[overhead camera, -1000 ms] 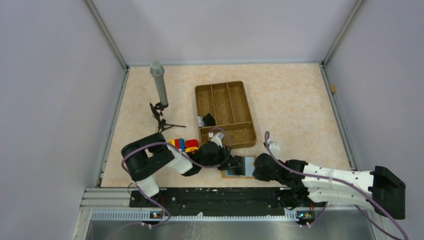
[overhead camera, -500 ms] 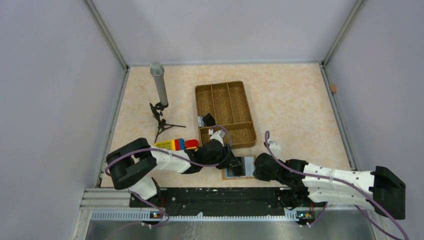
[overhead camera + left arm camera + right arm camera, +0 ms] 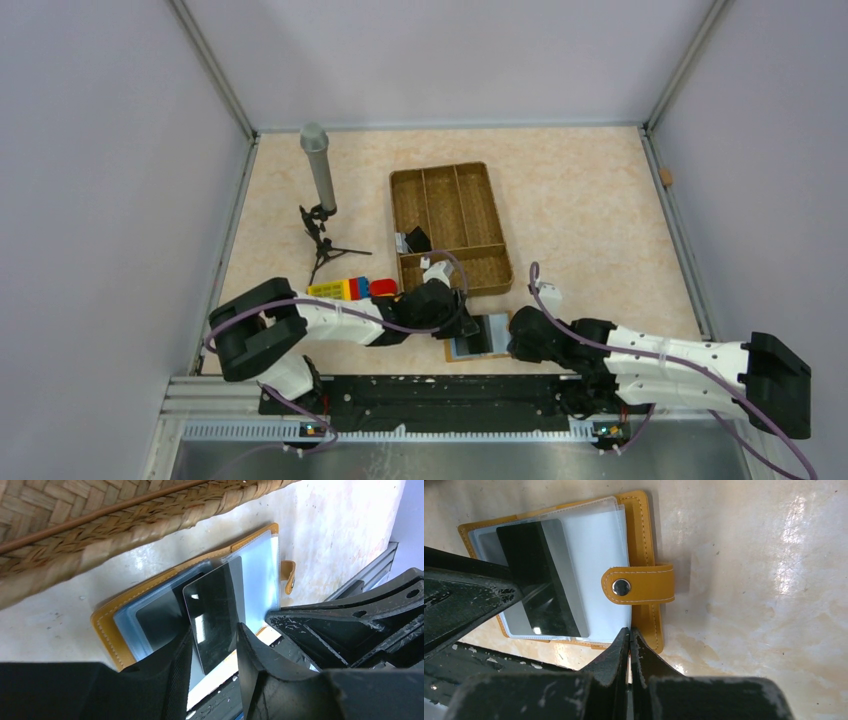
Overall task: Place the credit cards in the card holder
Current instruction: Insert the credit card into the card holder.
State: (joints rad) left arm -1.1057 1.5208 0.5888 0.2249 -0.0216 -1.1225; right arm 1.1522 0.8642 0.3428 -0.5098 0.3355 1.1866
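Card holder [image 3: 644,530] lies open on the counter [image 3: 580,200], near the front edge, just in front of the woven tray [image 3: 393,200] and between my two tools. Its light blue inside faces up and the snap tab [image 3: 639,585] sticks out on the right side. One black card [image 3: 215,610] lies on the clear sleeves. I cannot tell if it is inside a pocket.

Left tool [image 3: 214,630]: fingers apart, with the near end of the card in the gap between them. No clamping that I can see.

Right tool [image 3: 629,632]: fingers together, nothing between them, tips touching the orange edge of the holder just beside the tab.
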